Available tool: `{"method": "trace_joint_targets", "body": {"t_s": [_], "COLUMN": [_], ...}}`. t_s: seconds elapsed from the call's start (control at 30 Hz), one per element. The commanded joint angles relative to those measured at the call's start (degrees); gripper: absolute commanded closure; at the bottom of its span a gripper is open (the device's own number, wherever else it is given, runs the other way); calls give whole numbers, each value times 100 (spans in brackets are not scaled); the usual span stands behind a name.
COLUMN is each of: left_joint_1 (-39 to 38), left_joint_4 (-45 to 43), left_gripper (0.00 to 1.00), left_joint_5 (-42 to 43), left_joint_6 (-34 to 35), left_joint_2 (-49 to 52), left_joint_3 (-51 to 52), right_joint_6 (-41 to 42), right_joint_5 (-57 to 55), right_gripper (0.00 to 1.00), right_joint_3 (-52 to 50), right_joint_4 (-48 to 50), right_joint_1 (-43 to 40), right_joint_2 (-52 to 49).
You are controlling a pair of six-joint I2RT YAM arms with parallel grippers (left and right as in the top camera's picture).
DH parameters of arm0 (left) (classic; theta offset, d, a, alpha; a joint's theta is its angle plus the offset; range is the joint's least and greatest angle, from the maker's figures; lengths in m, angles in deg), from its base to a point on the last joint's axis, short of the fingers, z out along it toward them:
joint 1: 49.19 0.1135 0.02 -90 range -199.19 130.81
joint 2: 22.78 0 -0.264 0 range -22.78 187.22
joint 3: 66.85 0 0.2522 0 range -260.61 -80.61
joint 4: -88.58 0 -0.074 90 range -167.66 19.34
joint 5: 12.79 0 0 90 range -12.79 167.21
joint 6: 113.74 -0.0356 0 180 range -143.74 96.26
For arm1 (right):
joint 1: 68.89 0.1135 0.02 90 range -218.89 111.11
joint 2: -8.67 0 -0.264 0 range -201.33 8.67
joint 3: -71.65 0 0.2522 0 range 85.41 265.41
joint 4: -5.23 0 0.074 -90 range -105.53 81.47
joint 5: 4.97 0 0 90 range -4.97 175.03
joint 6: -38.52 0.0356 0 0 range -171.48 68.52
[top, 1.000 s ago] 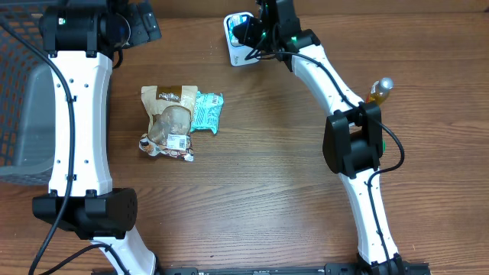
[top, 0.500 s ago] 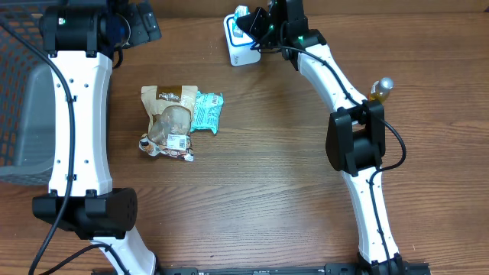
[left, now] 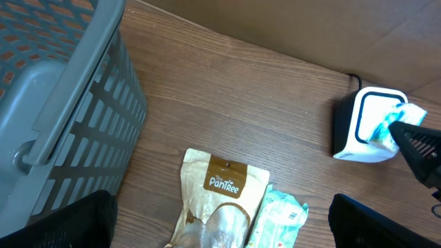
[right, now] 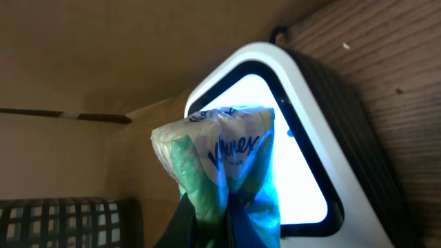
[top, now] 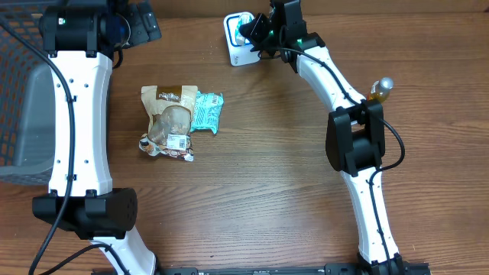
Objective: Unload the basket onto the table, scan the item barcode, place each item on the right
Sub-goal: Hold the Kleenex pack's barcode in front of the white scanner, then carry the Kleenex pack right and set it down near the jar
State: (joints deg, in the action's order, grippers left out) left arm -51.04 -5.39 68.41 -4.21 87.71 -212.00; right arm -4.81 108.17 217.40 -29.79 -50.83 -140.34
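A pack of tissues [right: 220,158] is gripped in the closed right gripper [top: 256,29] and is held upright just in front of the lit window of the scanner [right: 300,179]. In the right wrist view the blue and green wrapper is seen pinched at its lower end between the dark fingers, with the printed brand name turned towards the camera; whether a barcode faces the window cannot be told. The scanner is seen at the far edge of the bench [top: 260,176], a white box with a dark side, and the pack covers part of its window.

The left gripper [top: 144,27] is held wide open and empty above the far left of the bench, beside a grey slatted basket [left: 62,103]. Its two black fingers [left: 62,220] are seen at the lower corners of the left wrist view, well apart.

On the bench, between the two arms, a tan snack bag [top: 170,122] is laid flat, and a teal packet [top: 205,113] is found touching its right side. A small amber bottle [top: 380,89] with a round silver cap is seen beside the right arm, partly hidden by it.
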Motion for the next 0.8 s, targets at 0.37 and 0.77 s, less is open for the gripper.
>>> {"method": "trace_joint_targets", "body": {"t_s": [0.37,0.77], "left_joint_1": [-7,-7], "left_joint_4": [-7,-7], "left_gripper": [0,0], "left_joint_5": [-15,-15], "left_joint_6": [20,20], "left_joint_2": [-35,-35], "left_joint_3": [-107,-107], "right_joint_6": [-1923,-2570], "right_joint_5": [175,-2225], "right_gripper": [96,92], "right_joint_3": [-24,-1475], "right_joint_4": [-3849,-6581], "right_joint_1": [17,70], "right_joint_2": [1606,1591]}}
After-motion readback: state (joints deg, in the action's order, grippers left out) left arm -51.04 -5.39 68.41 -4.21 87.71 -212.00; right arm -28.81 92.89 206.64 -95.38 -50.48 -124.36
